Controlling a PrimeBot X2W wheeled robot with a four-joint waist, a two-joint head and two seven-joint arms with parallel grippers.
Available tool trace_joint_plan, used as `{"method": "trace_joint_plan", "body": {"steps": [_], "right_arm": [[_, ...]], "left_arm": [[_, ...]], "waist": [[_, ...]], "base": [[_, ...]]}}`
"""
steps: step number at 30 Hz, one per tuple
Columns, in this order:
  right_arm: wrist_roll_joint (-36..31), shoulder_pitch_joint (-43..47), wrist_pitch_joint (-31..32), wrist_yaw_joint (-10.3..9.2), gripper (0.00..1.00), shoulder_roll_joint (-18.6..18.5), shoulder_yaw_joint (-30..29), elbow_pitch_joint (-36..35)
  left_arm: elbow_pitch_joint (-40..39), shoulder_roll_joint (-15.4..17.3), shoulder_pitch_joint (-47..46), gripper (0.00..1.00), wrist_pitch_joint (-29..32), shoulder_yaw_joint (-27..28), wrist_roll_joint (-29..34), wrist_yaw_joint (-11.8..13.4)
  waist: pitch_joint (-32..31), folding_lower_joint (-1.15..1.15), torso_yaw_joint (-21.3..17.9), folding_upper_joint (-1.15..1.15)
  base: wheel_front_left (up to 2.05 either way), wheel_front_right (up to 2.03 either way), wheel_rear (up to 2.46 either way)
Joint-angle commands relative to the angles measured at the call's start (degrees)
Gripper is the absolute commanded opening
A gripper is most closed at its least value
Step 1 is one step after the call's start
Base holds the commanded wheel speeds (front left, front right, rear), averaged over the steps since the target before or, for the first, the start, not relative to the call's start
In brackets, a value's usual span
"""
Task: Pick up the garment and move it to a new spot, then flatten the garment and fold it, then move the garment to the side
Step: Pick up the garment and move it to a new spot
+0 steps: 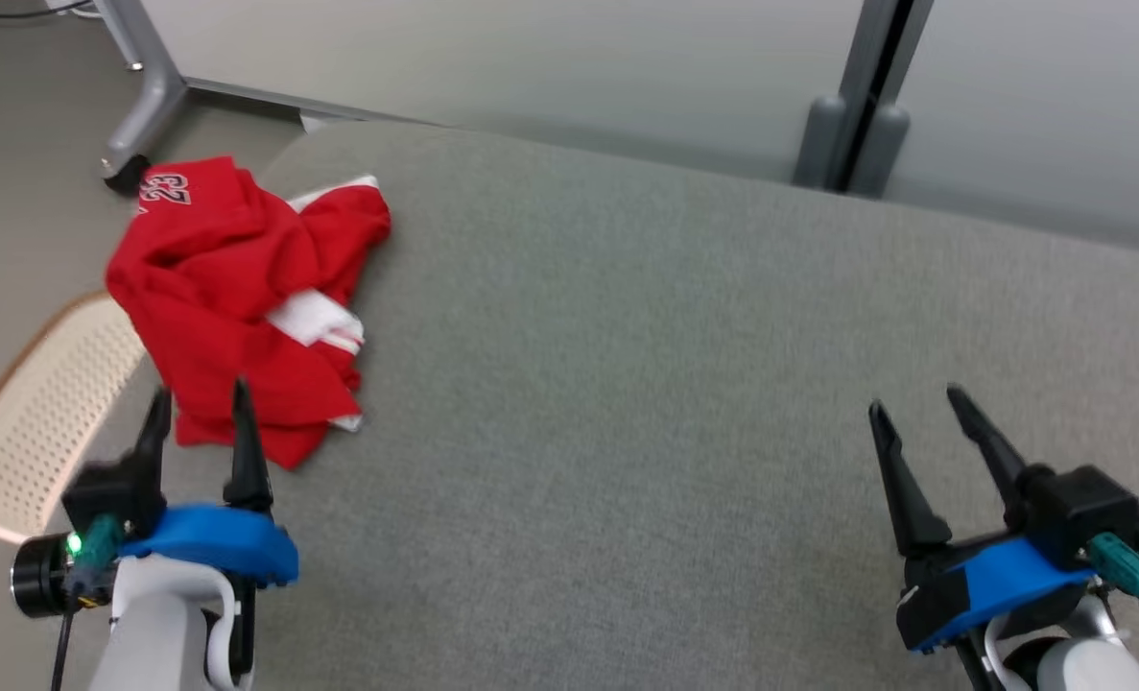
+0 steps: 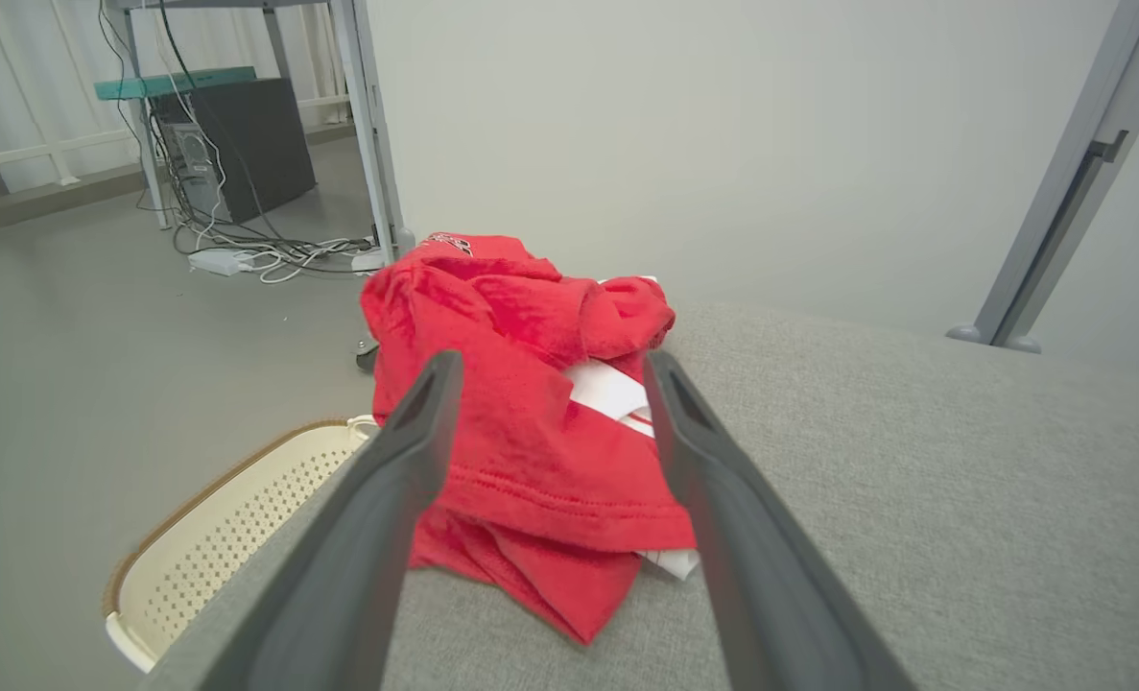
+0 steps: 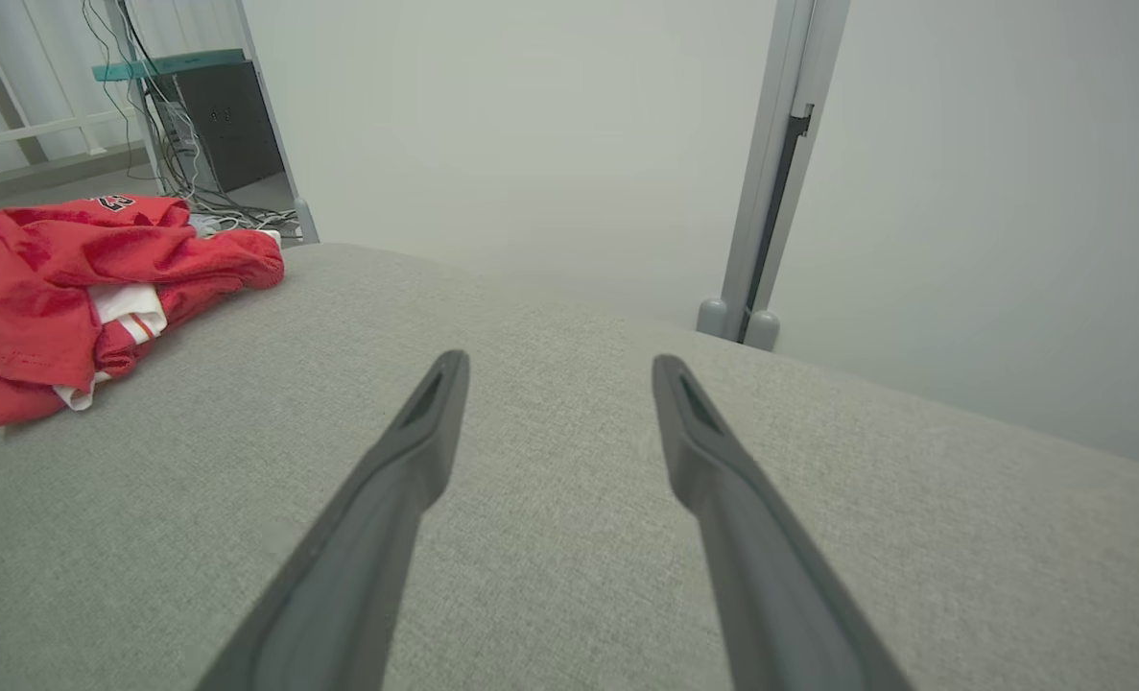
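The garment is a red jersey with white trim and a number print, lying crumpled at the far left of the grey padded surface. My left gripper hovers open just in front of its near hem, nothing between the fingers. From the left wrist, the garment fills the gap between the two fingers, a little beyond their tips. My right gripper is open at the lower right, far from the cloth. The right wrist view has the garment at far left and the right gripper over bare fabric.
A cream perforated basket sits on the floor below the surface's left edge. A metal table leg with a caster stands behind the garment. A grey post rises along the wall at the back right. Cables and a computer tower lie beyond.
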Motion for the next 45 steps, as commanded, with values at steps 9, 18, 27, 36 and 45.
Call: {"method": "trace_joint_plan", "body": {"steps": [9, 18, 27, 36, 45], "right_arm": [[-0.65, -5.66, 3.73, 0.0, 1.0, -3.92, 0.12, -5.09], [-0.65, -8.02, 5.34, 0.0, 1.0, -5.9, -0.04, -6.83], [-0.43, -7.12, 4.63, 0.0, 1.0, -5.1, -0.75, -6.02], [0.33, -4.55, 2.12, 0.01, 1.0, -2.89, -0.81, -4.06], [1.02, -0.58, 0.48, 0.0, 1.0, -0.71, -1.46, -1.96]], "left_arm": [[17.29, 1.91, -17.26, 1.0, 3.3, 0.7, -2.9, -2.06], [33.73, 3.91, -27.47, 0.31, 2.55, 3.13, -6.1, -2.42], [34.34, 5.41, -27.02, 0.0, -0.37, 4.27, -5.74, -1.03], [16.45, 6.48, -17.41, 0.0, -0.39, 7.24, -2.59, 1.11], [-3.9, 4.41, -4.6, 0.0, -0.35, 5.6, 1.33, 1.94]], "waist": [[12.24, 0.0, -1.33, 0.0], [17.23, 0.0, -2.27, 0.0], [14.56, 0.0, -2.05, 0.0], [6.97, 0.0, -3.2, 0.0], [-1.87, 0.0, -6.94, 0.0]], "base": [[0.0, 0.0, 0.0], [0.0, 0.0, 0.0], [0.0, 0.0, 0.0], [0.0, 0.0, 0.0], [0.0, 0.0, 0.0]]}}
